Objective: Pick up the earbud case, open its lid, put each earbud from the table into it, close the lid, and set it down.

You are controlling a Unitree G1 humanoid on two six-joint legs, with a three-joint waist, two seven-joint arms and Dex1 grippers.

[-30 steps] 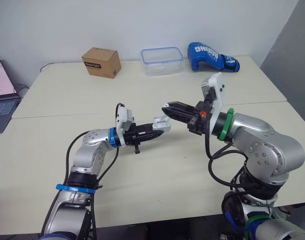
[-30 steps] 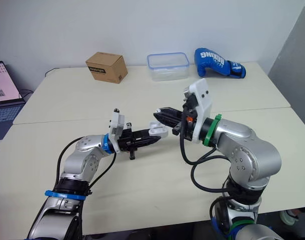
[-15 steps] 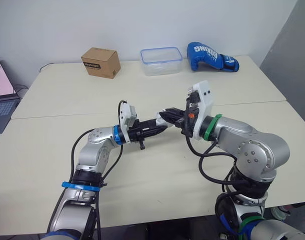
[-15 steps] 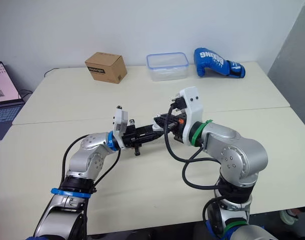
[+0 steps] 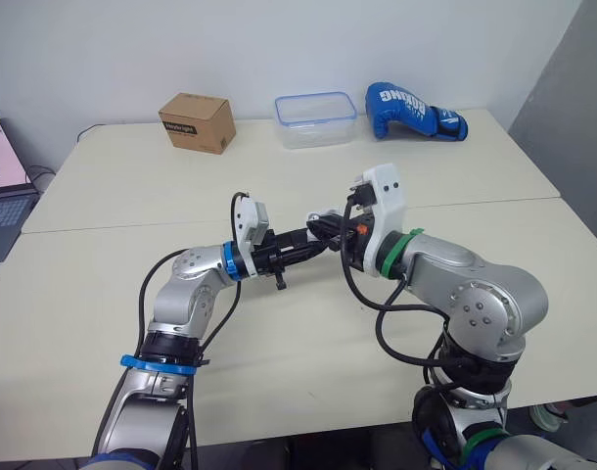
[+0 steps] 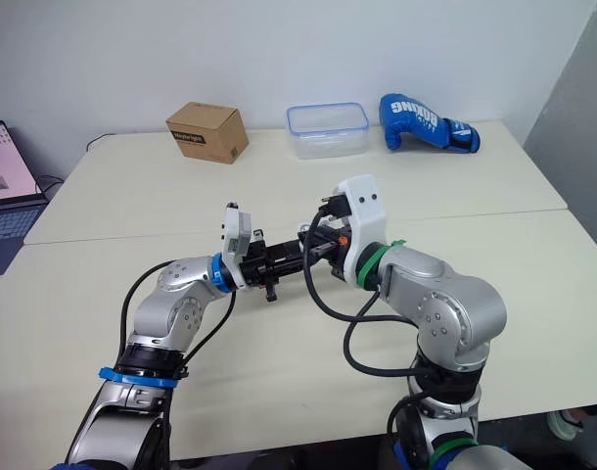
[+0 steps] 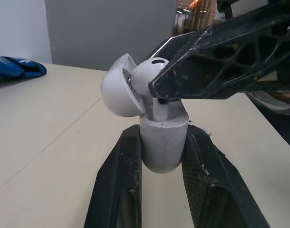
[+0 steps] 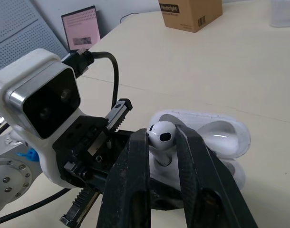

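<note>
Already the left gripper (image 7: 163,137) clamps the glossy white earbud case (image 7: 159,156), lid open; the right gripper (image 8: 162,142) pinches a small white earbud (image 8: 160,132) into it. Closing and set-down remain.

Earbud (image 8: 161,134) atop case (image 7: 163,142), seemingly partly inside

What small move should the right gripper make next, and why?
Probably ease the earbud further into its socket, then release. The right gripper pinches it with its stem in the open earbud case and its head above the rim; the left gripper clamps the case.
</note>
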